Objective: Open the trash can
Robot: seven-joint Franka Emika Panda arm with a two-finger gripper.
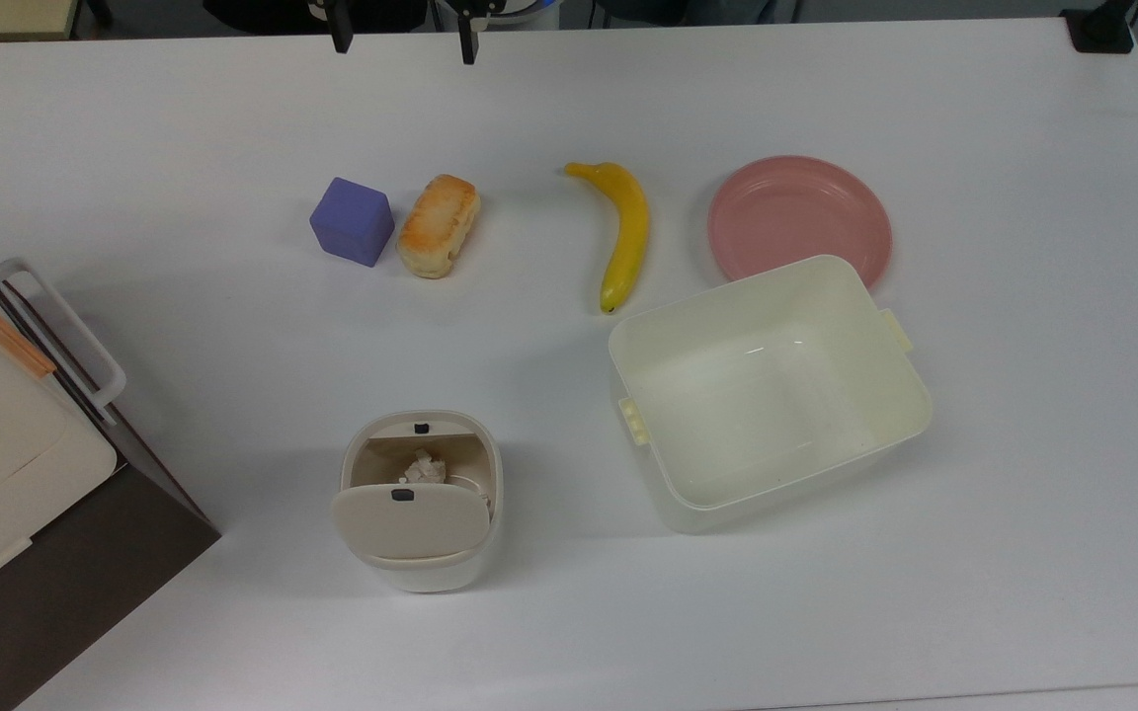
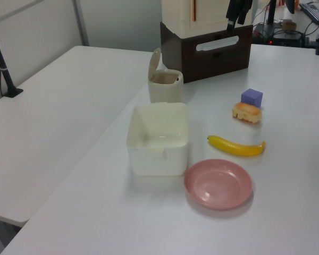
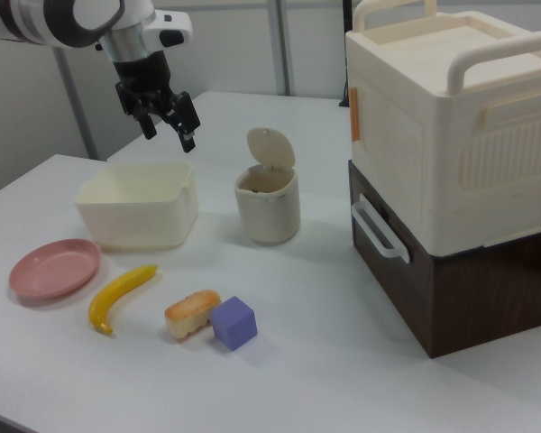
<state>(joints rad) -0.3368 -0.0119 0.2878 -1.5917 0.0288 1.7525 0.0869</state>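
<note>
The trash can (image 1: 421,502) sits on the white table (image 1: 1023,395) near the top view's lower left, with its lid (image 3: 270,146) flipped up so it stands nearly upright at the back. Inside there's a crumpled bit of white paper (image 1: 422,466) against the tan lining. Off to the top view's right of it, well apart, is a bigger cream tub (image 1: 769,390), open on top with nothing in it. A pink plate (image 1: 798,215) lies just behind the tub, also bare.

The gripper (image 3: 167,125) hangs in the air well above the table, fingers spread wide, holding nothing. In the top view, two dark fingertips (image 1: 468,47) poke in at the upper edge.

Across the middle of the table are a banana (image 1: 621,233), a bread roll (image 1: 440,225) and a purple cube (image 1: 353,221), the last two almost touching. A cream box with handles (image 3: 451,117) is stacked on a dark brown crate (image 3: 460,284) at the top view's left edge. Another white table (image 2: 48,117) stands alongside, and pale partition walls run behind it.
</note>
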